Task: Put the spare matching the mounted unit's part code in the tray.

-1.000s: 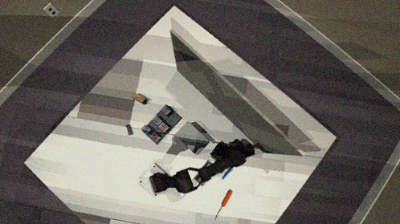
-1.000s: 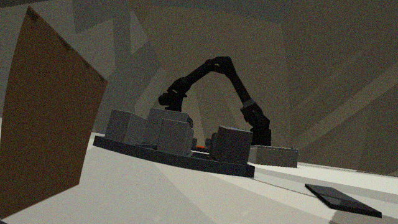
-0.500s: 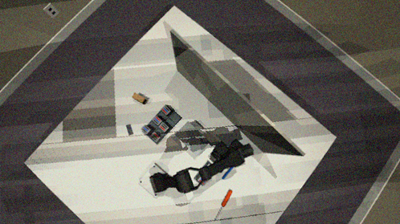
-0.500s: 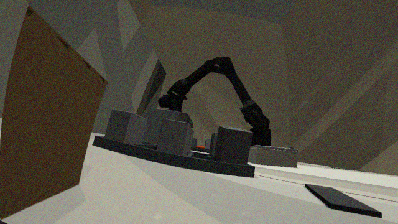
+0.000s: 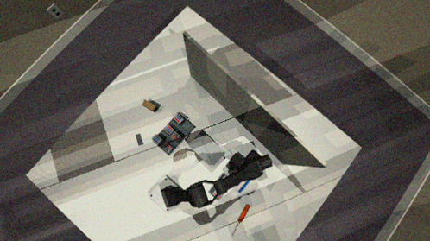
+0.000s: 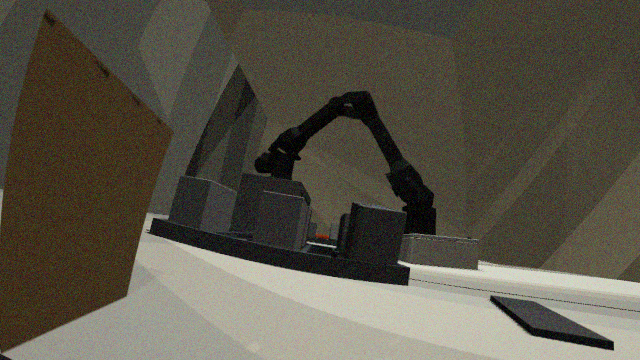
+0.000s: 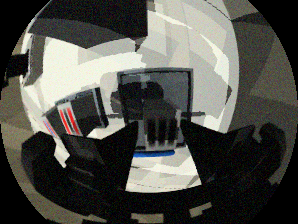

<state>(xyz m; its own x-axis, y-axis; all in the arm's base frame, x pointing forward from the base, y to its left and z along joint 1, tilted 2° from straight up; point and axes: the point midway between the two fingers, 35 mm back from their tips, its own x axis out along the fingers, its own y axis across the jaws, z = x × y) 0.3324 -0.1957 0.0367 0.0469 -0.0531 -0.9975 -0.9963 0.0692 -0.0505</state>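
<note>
Well, we find the spare unit [image 7: 162, 131] upright in the dark tray [image 7: 155, 70], close to the rim nearest the gripper's body in the wrist view, with more open room toward the opposite rim. Our gripper [image 5: 250, 166] [image 6: 282, 171] [image 7: 160, 123] is partly open around it, fingers spread wider than the unit. We count one blue pen-like bar [image 5: 244, 186] [image 7: 154, 154] just beside the tray, and one orange-handled screwdriver [image 5: 243, 214] farther out. Across the table, we see a dark rack [image 5: 188, 125] [image 6: 280, 256] holding five striped units; one brown block [image 5: 150, 105] [image 6: 82, 185] stands near it.
</note>
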